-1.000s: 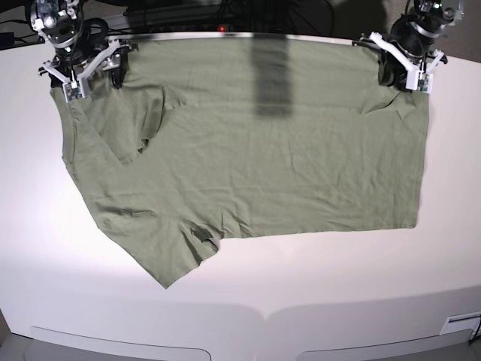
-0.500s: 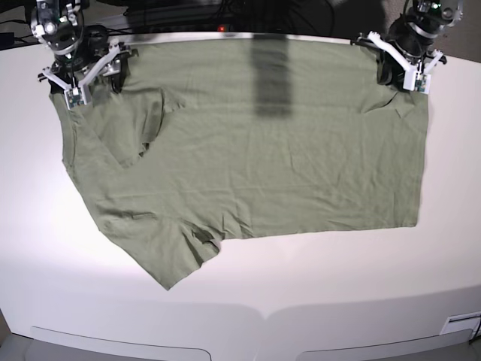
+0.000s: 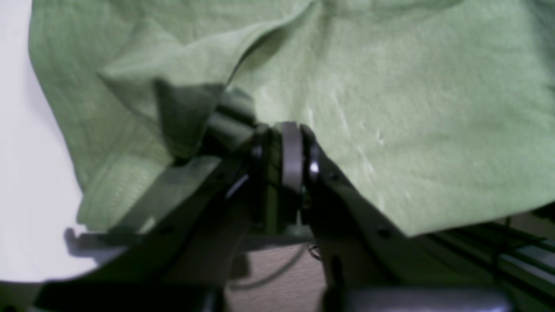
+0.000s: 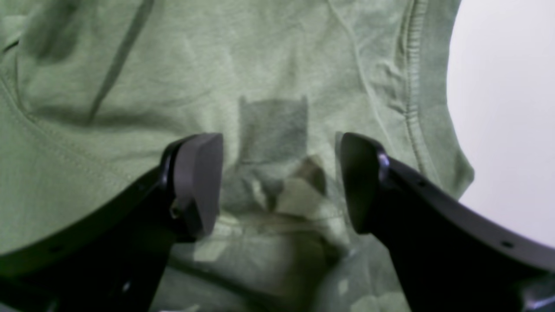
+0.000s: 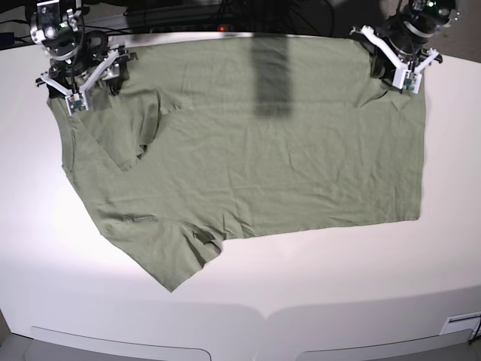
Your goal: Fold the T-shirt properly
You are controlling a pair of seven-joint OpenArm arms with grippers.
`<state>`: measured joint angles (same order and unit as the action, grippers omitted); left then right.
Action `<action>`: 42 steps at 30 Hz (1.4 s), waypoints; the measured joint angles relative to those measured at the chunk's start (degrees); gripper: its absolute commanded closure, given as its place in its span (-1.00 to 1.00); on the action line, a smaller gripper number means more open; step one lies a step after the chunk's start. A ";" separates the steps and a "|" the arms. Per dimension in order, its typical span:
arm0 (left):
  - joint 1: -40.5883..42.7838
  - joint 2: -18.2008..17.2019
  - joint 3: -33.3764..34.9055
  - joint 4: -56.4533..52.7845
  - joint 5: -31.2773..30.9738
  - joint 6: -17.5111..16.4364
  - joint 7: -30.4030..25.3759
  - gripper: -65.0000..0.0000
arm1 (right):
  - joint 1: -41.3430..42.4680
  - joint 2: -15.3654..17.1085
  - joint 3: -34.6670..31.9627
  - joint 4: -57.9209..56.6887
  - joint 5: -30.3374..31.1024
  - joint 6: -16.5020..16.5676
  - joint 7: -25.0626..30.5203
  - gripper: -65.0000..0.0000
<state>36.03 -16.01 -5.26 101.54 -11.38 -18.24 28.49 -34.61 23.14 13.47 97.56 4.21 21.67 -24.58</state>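
On the white table [image 5: 451, 188], base view: the T-shirt [image 5: 255, 158] lies spread flat and wrinkled, a sleeve trailing toward the near edge, with the left gripper [image 5: 402, 71] at its far corner on the view's right and the right gripper [image 5: 79, 86] at the far corner on the view's left. Left wrist view: jaws pressed together, pinching a bunched fold of the shirt's hem. Right wrist view: the fingers [image 4: 195, 182] stand wide apart above the cloth beside a stitched seam, gripping nothing.
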 measured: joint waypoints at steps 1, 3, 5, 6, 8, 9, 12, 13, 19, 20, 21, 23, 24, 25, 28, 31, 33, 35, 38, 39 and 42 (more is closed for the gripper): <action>-0.39 0.04 0.00 0.00 0.48 0.24 0.24 0.84 | 0.00 -0.11 0.00 0.02 0.02 0.00 -0.35 -0.28; -1.16 0.04 0.07 0.00 0.90 2.21 0.28 0.84 | -0.04 -0.13 0.00 0.04 0.04 0.00 -0.39 -0.28; -1.66 0.04 0.07 0.00 1.38 2.89 0.26 0.84 | -0.33 -0.20 0.00 0.07 0.04 0.00 -0.35 -0.28; -1.75 0.04 0.07 0.00 1.84 3.04 0.24 0.84 | -0.50 -0.31 0.00 0.07 0.09 0.00 -0.26 -0.28; -1.99 0.20 0.11 0.00 2.60 3.06 0.24 0.84 | -0.81 -0.31 0.00 0.11 0.44 0.00 0.04 -0.28; -2.10 0.17 0.11 0.00 2.80 3.04 0.26 0.84 | -0.81 -0.31 0.00 0.11 0.42 0.00 0.02 -0.28; -2.64 0.17 0.11 0.00 2.80 3.08 0.50 0.84 | -0.81 -0.28 0.00 0.13 0.42 0.00 0.04 -0.28; -2.86 0.17 0.11 -0.02 2.82 3.08 0.68 0.84 | -0.79 -0.28 0.00 0.26 0.39 0.00 0.02 -0.28; -4.66 0.20 0.11 -0.15 3.26 3.26 1.75 0.84 | 1.44 -0.28 0.00 1.53 -0.04 -0.28 -1.09 -0.28; -4.94 0.20 0.11 -0.24 3.45 3.26 1.88 0.84 | 1.79 -0.28 0.00 1.84 -0.72 -0.20 -1.33 -0.28; -5.09 0.17 0.11 -0.24 3.43 3.26 2.36 0.84 | 1.95 -0.33 -0.02 2.21 -0.85 -0.20 -1.53 -0.28; -5.18 0.17 0.11 -0.02 3.52 3.28 2.97 0.84 | 1.79 -0.46 -0.02 3.28 -0.87 -0.20 -1.79 -0.28; -5.18 0.17 0.11 0.13 4.35 3.26 3.17 0.84 | 1.60 -0.44 -0.02 3.85 -0.92 -0.20 -2.03 -0.28; -5.20 0.20 0.11 0.50 5.22 3.26 3.48 0.84 | 1.55 -0.44 -0.02 4.44 -0.96 -0.20 -2.12 -0.28; -5.03 0.20 0.11 2.93 7.04 3.48 6.47 0.84 | 1.57 -0.44 -0.02 6.67 -0.96 -0.17 -2.54 -0.28; -4.74 0.17 0.11 6.54 7.10 3.69 7.67 0.84 | 1.62 -0.44 -0.02 8.59 -0.92 -0.17 -2.51 -0.28; -4.92 0.17 0.11 9.03 6.95 3.67 7.23 0.84 | 2.05 -0.46 -0.02 9.62 -0.96 -0.17 -2.69 -0.28; -4.92 0.17 0.11 10.88 6.93 3.67 6.91 0.84 | 2.60 -0.46 -0.02 10.10 -0.94 -0.15 -2.82 -0.28; -4.90 0.15 0.11 11.78 7.10 3.67 5.84 0.84 | 4.02 -0.46 -0.02 10.25 -0.85 -0.15 -2.43 -0.28; -4.90 0.15 0.11 11.80 7.08 3.67 4.42 0.84 | 4.33 -0.46 -0.02 10.25 -0.87 -0.17 -1.77 -0.28; -4.90 0.17 0.11 11.85 7.08 3.65 1.16 0.84 | 4.44 -0.46 -0.02 10.34 -0.90 -0.15 2.08 -0.28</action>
<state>31.14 -15.84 -5.15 113.38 -4.29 -14.59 29.65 -30.17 22.68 13.45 107.90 3.31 21.52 -22.50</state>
